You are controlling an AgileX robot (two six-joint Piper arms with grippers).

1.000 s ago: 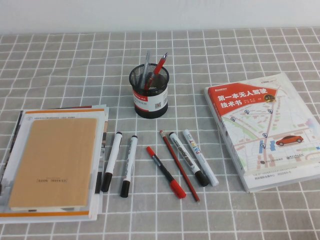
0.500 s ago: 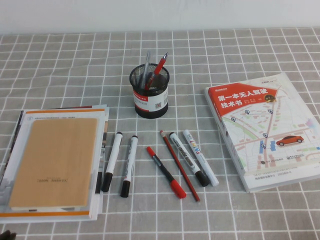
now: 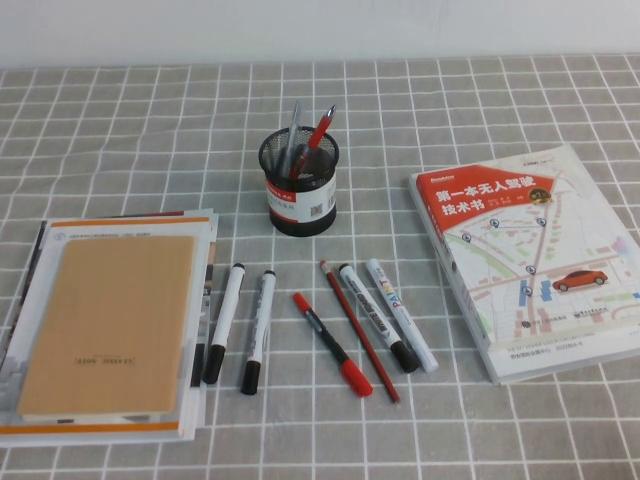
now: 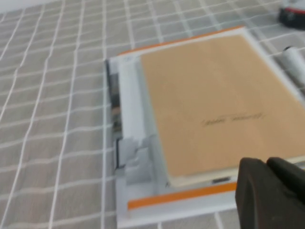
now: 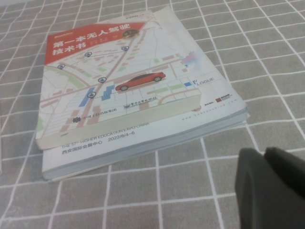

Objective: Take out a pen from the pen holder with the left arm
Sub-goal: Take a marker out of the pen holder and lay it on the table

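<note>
A black mesh pen holder (image 3: 298, 185) stands at the middle of the table, behind a row of loose pens. In it lean a red pen (image 3: 318, 135) and a grey pen (image 3: 292, 130). Neither arm shows in the high view. In the left wrist view my left gripper (image 4: 267, 164) hangs shut and empty over the near edge of the tan-covered book stack (image 4: 209, 109), well short of the holder. In the right wrist view my right gripper (image 5: 265, 153) is shut over bare tablecloth, close to the map-covered book (image 5: 128, 81).
In front of the holder lie two black-capped markers (image 3: 224, 322) (image 3: 257, 331), a red pen (image 3: 332, 344), a red pencil (image 3: 359, 331) and two more markers (image 3: 377, 318) (image 3: 400, 315). The book stack (image 3: 110, 325) fills the near left, the map book (image 3: 530, 255) the right.
Half a second ago a dark bit of the left arm showed at the high view's near left corner; it has gone from that view. Nothing on the table has moved.
</note>
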